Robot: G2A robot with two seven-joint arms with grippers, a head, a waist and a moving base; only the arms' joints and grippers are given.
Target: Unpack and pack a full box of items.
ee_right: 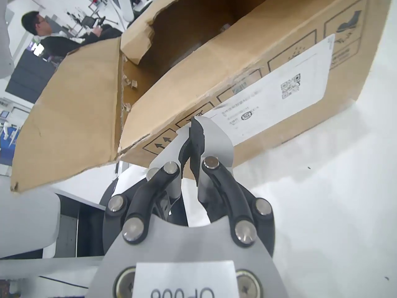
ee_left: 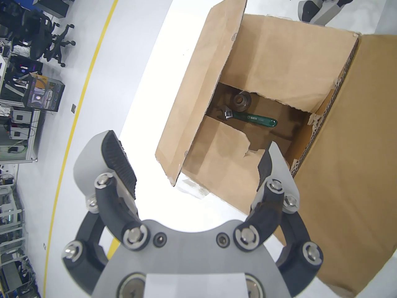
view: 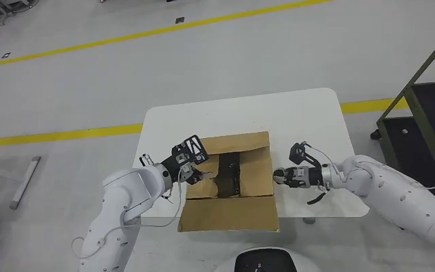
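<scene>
On the white table [view: 306, 115] the cardboard box [view: 228, 214] has its two long outer flaps folded back, one toward the robot and one away from it. The two short inner flaps lie partly over the opening and leave a dark gap down the middle. Both inner flaps are torn along their free edges. Through the gap, the left wrist view shows a green-handled wrench [ee_left: 248, 118] lying on the bottom, with a dark round part [ee_left: 241, 100] just beside its head.

The left gripper [view: 196, 174] [ee_left: 189, 144] hangs over the box's left edge, spread wide and holding nothing. One of its fingers is above the left inner flap [ee_left: 217, 144]. That position suggests it is lined up to take this flap or push it aside, since the flap covers much of the way down to the wrench.

The right gripper [view: 277, 176] [ee_right: 194, 131] sits low by the box's right wall, just beside the white label [ee_right: 279, 94]. Its fingers are pressed together with nothing between them. It is probably there to brace the box against sliding, though whether it touches the cardboard cannot be told.

The right inner flap's edge is near the round part but leaves it open to a straight reach from above. The far outer flap [ee_left: 211, 79] stands tilted up, close to the left arm's path.
</scene>
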